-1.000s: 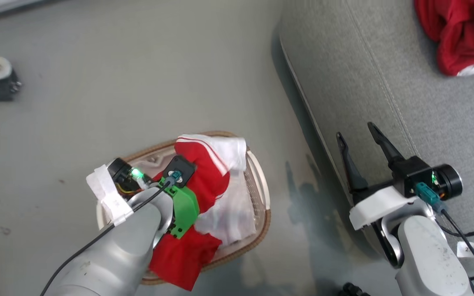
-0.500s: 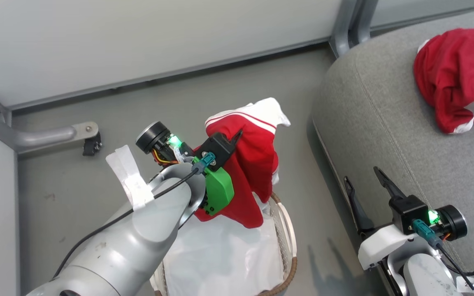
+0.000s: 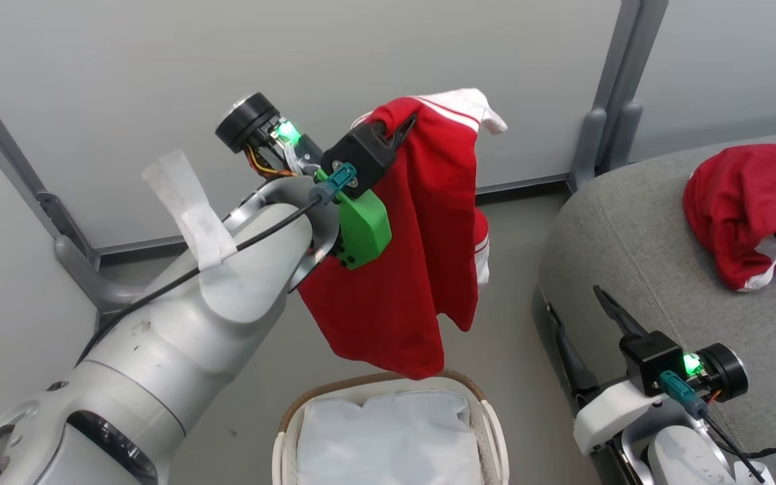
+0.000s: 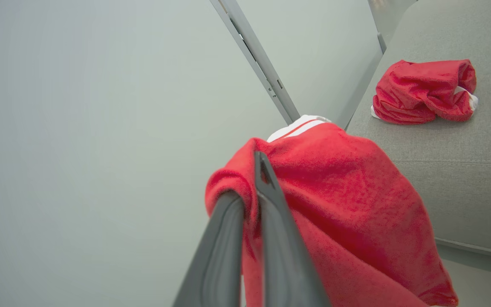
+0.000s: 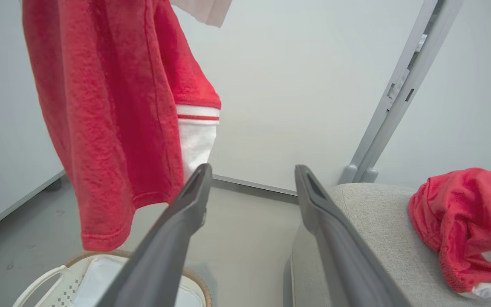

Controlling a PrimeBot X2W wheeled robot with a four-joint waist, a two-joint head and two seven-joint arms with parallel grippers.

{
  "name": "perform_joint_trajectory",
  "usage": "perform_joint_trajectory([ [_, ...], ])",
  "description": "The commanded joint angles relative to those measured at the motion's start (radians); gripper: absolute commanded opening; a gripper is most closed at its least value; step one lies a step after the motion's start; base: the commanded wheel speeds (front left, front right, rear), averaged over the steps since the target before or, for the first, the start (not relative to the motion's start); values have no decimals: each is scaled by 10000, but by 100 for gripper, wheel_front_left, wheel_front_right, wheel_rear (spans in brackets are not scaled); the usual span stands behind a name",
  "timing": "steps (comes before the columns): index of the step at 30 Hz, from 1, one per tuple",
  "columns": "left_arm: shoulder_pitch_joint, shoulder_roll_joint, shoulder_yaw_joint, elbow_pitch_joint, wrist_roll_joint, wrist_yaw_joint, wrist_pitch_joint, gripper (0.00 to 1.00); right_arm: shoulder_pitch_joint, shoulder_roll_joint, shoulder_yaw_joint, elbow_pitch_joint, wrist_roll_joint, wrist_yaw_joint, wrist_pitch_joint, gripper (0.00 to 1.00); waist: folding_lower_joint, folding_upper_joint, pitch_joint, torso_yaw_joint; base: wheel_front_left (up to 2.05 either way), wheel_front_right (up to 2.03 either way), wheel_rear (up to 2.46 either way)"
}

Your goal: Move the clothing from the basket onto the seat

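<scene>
Head view: left claw (image 3: 407,128) pinched shut on a red garment (image 3: 422,256), which hangs above the basket (image 3: 388,384). Right claw (image 3: 573,301) spread wide, empty, beside the seat (image 3: 630,222). Second red garment (image 3: 745,209) lies bunched on the seat.

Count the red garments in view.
2. A red fabric garment with white stripes hangs from the left end effector above the white woven-rimmed basket; a bunched red garment lies on the grey upholstered seat.
</scene>
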Motion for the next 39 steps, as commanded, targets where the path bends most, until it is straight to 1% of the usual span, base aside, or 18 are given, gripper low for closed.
perform_joint_trajectory([
  [1, -245, 42, 18, -57, -130, 27, -56, 0, -73, -36, 77, -6, 89, -14, -49, 100, 1, 0, -241, 166, 0, 0, 0],
  [13, -1116, 82, -106, -504, -257, 28, -84, 0, -732, -36, 868, 420, 233, -14, -49, 100, 1, 0, -378, 374, 0, 0, 0],
  [15, -1178, 39, -140, -575, -250, 28, -87, 0, -927, -30, 1075, 628, 258, -14, -49, 100, 1, 0, -394, 446, 0, 0, 0],
  [20, -1302, -94, -315, -914, -265, 27, -85, 0, -1394, -47, 1226, 1313, 237, -14, -49, 100, 1, 0, -433, 683, 0, 0, 0],
  [26, -1392, -229, -535, -1473, -336, 27, -77, 0, -2003, -347, 1467, 2131, 493, -14, -49, 100, 1, 0, -462, 984, 0, 0, 0],
  [32, -1395, -267, -634, -1712, -451, 27, -78, 0, -2719, -629, 2546, 2442, 929, -14, -49, 100, 1, 0, -462, 1195, 0, 0, 0],
  [33, -1312, -263, -648, -1701, -499, 27, -78, 0, -2820, -657, 2765, 2381, 1037, -14, -49, 98, 1, 0, -464, 1218, 0, 0, 0],
  [34, -1220, -259, -669, -1670, -551, 27, -77, 0, -2886, -677, 2920, 2311, 1123, -14, -49, 48, 1, 0, -468, 1235, 0, 0, 0],
  [35, -1123, -244, -696, -1638, -589, 27, -78, 0, -2936, -720, 3094, 2232, 1210, -14, -49, 27, 1, 0, -470, 1254, 0, 0, 0],
  [37, -962, -207, -725, -1573, -718, 27, -77, 0, -3004, -797, 3315, 2095, 1330, -14, -49, 4, 1, 0, -479, 1281, 0, 0, 0],
  [38, -923, -185, -731, -1554, -762, 27, -77, 0, -3021, -811, 3357, 2022, 1367, -14, -49, 0, 1, 0, -485, 1291, 0, 0, 0],
  [39, -861, -153, -712, -1528, -814, 27, -79, 0, -3013, -815, 3393, 1943, 1396, -14, -49, 0, 1, 0, -492, 1304, 0, 0, 0],
])
